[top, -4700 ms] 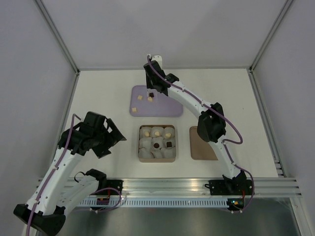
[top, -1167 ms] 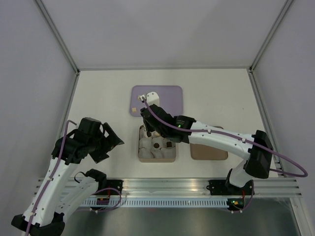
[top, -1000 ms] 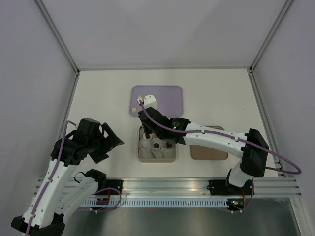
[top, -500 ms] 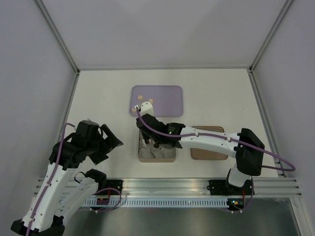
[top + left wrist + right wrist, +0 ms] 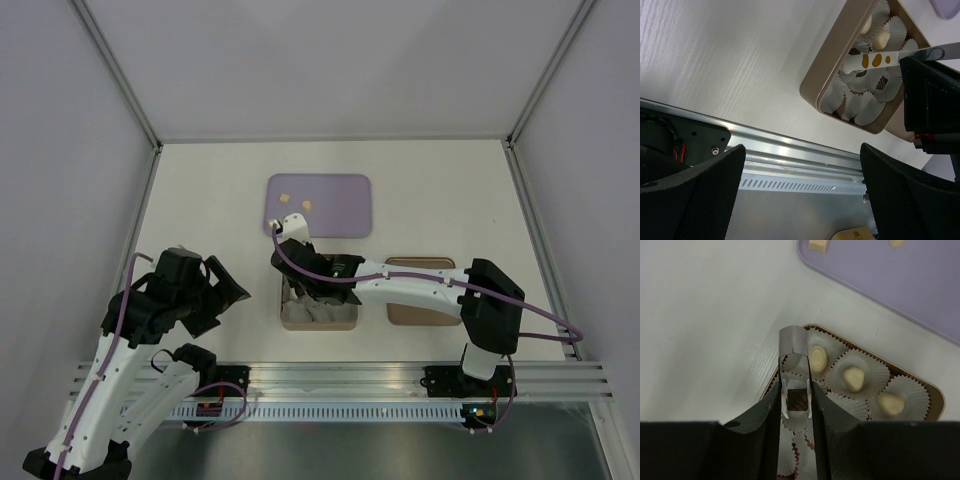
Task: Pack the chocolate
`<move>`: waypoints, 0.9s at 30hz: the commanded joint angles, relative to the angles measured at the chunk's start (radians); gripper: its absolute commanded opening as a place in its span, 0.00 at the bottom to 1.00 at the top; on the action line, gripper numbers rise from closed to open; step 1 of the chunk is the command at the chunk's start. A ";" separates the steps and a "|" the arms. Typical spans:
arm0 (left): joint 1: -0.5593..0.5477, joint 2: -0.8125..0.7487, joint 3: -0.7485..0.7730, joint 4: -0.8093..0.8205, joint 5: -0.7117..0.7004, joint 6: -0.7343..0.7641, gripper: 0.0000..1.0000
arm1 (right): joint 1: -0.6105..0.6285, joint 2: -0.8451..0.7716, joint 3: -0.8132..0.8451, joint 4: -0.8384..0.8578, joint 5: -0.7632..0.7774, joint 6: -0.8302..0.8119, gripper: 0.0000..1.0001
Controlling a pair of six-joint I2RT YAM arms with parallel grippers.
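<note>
My right gripper [image 5: 796,396] is shut on white tongs [image 5: 792,342], and the tong tips pinch a dark brown chocolate [image 5: 798,401]. It hangs over a white paper cup in the left column of the tan box [image 5: 936,396]; I cannot tell whether it touches the cup. Three pale chocolates [image 5: 853,378] sit in the box's far row of cups. In the top view the right gripper [image 5: 305,285] reaches over the box [image 5: 318,325] and hides much of it. Three tan pieces [image 5: 285,198] lie on the purple tray [image 5: 335,215]. My left gripper [image 5: 802,200] is open and holds nothing, left of the box.
A flat brown lid [image 5: 425,310] lies right of the box, partly under the right arm. The metal rail [image 5: 400,378] runs along the near table edge. White walls close in the table on three sides.
The right arm has swung from the purple tray toward the near left, bringing the tongs and dark chocolate over the box's left column. The left arm has shifted slightly.
</note>
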 commanded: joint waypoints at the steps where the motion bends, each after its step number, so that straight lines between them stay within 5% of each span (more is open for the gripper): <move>1: -0.003 -0.010 -0.005 -0.002 0.010 -0.015 0.99 | 0.009 0.017 0.034 0.054 0.044 0.025 0.22; 27: -0.004 -0.019 -0.009 -0.010 0.013 -0.004 1.00 | 0.009 0.057 0.065 0.063 0.061 0.037 0.36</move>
